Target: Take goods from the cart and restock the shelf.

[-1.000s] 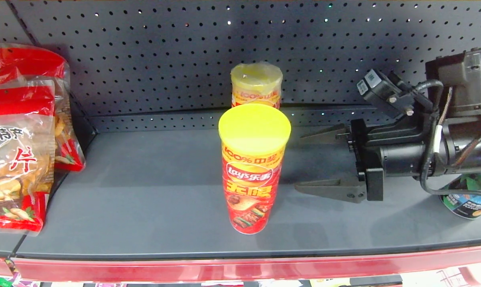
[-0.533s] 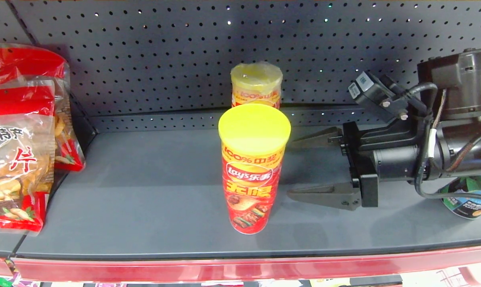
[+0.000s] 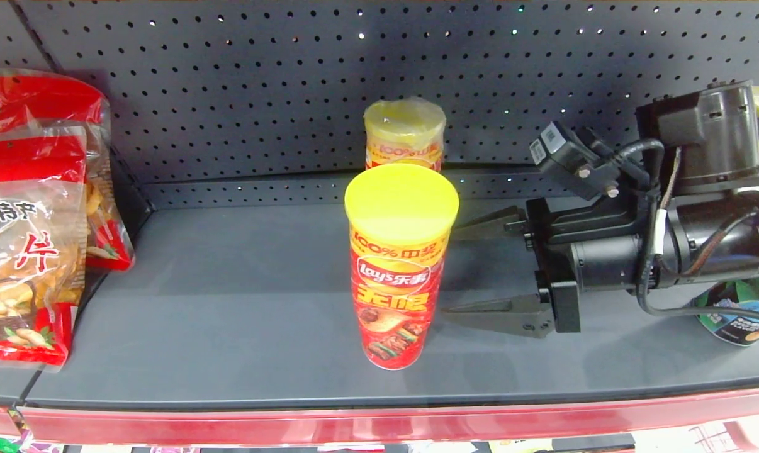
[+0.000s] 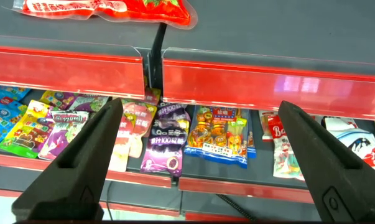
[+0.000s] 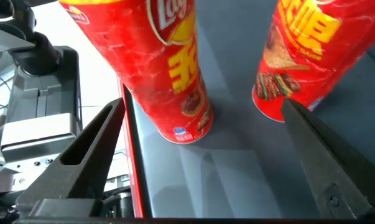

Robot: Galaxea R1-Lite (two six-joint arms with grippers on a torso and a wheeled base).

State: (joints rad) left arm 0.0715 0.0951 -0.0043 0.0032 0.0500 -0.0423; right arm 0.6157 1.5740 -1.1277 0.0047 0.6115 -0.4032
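Right hand (image 3: pixel 450 270): fingers spread, empty, level over shelf (image 3: pixel 228 314), tips just beside front chip can (image 3: pixel 397 270). Front chip can upright near shelf edge. Rear chip can (image 3: pixel 404 135) upright behind it. Left hand (image 4: pixel 199 104): spread, empty, facing red shelf rail (image 4: pixel 237 74).

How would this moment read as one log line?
right hand: open, beside front chip can, not gripping | can: upright on shelf | left hand: open

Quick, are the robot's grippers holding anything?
Left gripper: open, holding nothing.
Right gripper: open, holding nothing, next to the chip can.
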